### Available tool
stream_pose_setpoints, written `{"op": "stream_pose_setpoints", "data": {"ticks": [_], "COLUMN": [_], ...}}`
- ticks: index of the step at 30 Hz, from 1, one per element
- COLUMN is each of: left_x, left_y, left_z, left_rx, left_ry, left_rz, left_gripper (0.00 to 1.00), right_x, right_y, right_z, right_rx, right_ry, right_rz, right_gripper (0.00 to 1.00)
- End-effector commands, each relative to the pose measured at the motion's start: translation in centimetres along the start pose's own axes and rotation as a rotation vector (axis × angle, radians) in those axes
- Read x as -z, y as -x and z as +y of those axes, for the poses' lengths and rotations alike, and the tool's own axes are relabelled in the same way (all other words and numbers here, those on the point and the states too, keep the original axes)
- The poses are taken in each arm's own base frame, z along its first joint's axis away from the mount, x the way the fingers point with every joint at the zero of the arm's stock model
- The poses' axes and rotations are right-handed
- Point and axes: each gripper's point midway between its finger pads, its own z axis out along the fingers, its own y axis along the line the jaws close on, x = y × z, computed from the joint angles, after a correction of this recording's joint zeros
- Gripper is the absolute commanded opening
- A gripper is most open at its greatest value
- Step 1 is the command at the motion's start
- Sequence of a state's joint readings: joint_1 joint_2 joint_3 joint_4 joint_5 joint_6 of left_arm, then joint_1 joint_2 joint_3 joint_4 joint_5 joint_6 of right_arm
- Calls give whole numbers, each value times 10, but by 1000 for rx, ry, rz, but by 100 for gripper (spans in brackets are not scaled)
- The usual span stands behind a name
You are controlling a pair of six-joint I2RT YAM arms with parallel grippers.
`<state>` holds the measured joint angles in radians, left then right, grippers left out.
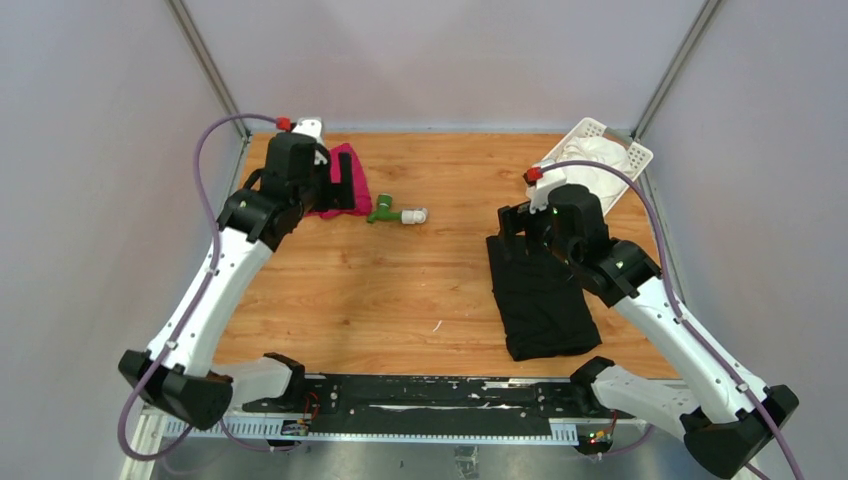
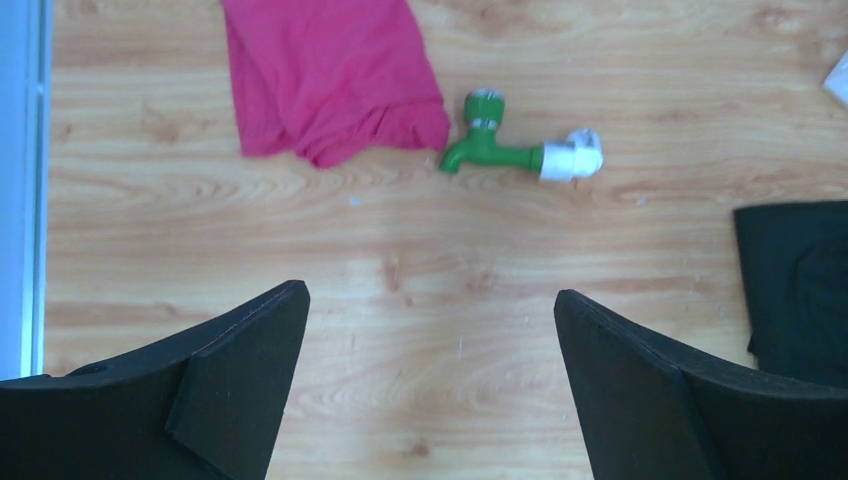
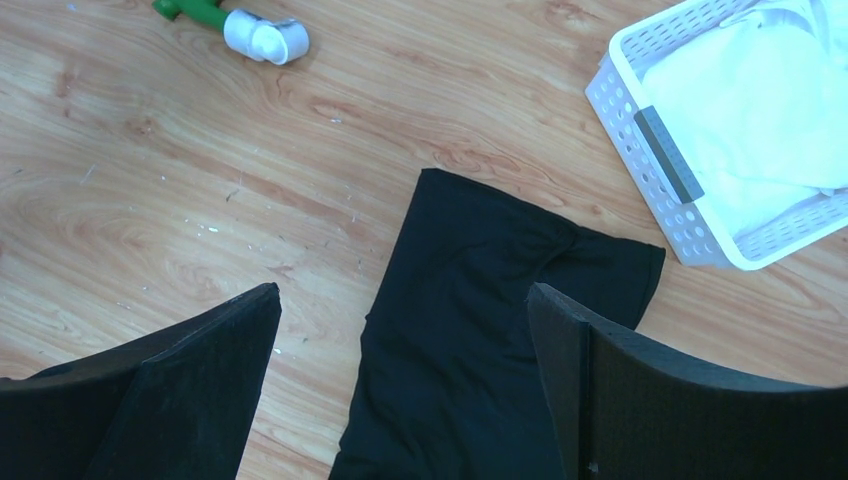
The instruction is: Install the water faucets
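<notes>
Both my grippers are wide open and hold nothing. My left gripper (image 2: pixel 430 292) hangs above bare wood at the far left of the table (image 1: pixel 400 290), short of the near edge of the red cloth (image 2: pixel 320 70). The green tap (image 2: pixel 485 150) lies on its side just beside that cloth's right corner; I can't tell if they touch. Its knob points away from my bases. The white fitting (image 2: pixel 570 158) sits against the tap's right end, in line with it. I can't tell if it's threaded on or only butted up. Both are out ahead of my left fingers (image 2: pixel 250 340), not between them.

My right gripper (image 3: pixel 405 290) hovers over the far end of the black cloth (image 3: pixel 480 320), which lies flat on the right side of the table. The tap and fitting are well off to its left. The white basket (image 3: pixel 640 130) sits at the far right corner with a white cloth (image 3: pixel 740 100) inside.
</notes>
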<state>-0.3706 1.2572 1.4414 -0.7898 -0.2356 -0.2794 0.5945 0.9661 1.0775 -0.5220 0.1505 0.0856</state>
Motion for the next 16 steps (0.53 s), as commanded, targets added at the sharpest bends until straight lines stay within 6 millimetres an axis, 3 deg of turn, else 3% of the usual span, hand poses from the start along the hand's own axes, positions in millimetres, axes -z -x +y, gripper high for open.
{"op": "stream_pose_setpoints", "data": {"ticks": [1,5,9,16], "left_x": [6,11,15,29], "left_y": [-48,-75,-85,-75], "left_z": [16,25,29,35], "left_rx": [47,78,61,49], "left_ry": [54,73,68,69], "left_rz": [66,86,88,17], "left_gripper": [100,100,100,100], "right_x": [3,-5,-13,-18], "right_y": [-13,-19,-22,-26], "right_z": [-9,-8,-2,4], "right_rx": [-11,-25,-36,-65], "right_ry": [-40,-48,-26,1], "right_rz": [46,58,83,81], "right_gripper": [99,99,99,99]}}
